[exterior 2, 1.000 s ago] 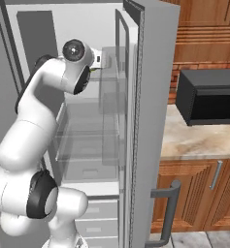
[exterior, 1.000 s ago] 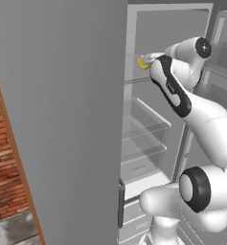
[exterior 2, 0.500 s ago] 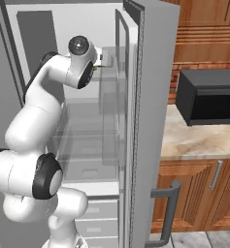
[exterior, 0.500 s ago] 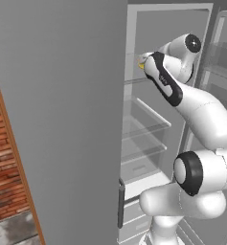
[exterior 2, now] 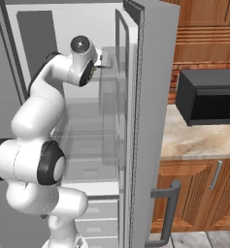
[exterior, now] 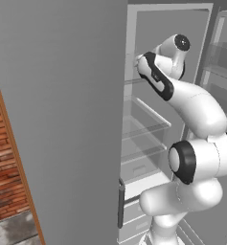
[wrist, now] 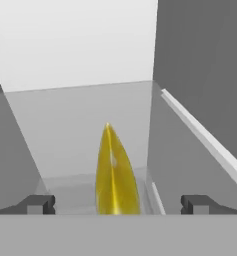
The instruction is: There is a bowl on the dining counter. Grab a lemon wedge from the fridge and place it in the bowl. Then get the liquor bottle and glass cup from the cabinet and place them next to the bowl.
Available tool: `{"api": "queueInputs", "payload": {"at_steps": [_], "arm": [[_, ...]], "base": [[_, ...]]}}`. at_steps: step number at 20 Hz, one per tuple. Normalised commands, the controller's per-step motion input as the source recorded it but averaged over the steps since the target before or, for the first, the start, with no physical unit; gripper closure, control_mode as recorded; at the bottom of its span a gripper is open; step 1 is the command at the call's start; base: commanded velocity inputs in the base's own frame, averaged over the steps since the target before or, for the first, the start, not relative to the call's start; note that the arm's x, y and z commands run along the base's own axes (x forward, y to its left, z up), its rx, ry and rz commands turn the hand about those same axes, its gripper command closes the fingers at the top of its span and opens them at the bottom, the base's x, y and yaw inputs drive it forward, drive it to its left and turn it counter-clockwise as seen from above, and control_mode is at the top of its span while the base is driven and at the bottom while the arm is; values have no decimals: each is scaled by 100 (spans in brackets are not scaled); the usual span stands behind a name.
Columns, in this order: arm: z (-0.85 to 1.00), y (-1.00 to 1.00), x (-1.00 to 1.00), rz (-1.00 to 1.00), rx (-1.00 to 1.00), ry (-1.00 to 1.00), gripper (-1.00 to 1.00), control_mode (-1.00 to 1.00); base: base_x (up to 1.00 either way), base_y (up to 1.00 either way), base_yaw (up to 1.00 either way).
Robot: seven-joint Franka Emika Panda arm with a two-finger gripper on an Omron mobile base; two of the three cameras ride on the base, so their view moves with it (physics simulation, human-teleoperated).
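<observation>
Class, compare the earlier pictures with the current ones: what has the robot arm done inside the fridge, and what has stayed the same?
The arm reached deeper onto the fridge's upper shelf, bringing the open gripper to either side of the lemon wedge; nothing grasped yet. The wedge, fridge door and base stayed put.

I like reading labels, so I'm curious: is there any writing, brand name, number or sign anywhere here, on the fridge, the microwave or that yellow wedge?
None can be read in any view.
Fridge: plain grey door and walls, no brand or sign.
Microwave: plain black, no visible text or digits.
Lemon wedge: plain yellow, no sticker.
Open gripper: dark fingertips, unmarked.
Cabinets: bare wood.
</observation>
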Motion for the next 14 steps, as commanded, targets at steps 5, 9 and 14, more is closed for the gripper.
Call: {"api": "queueInputs", "payload": {"at_steps": [5,9,14], "arm": [[-25,20,26,2,-5,4,-100,-100],[-18,1,24,2,0,1,-100,-100],[-16,0,18,3,0,1,100,-100]], "base": [[0,0,0],[0,0,0],[0,0,0]]}}
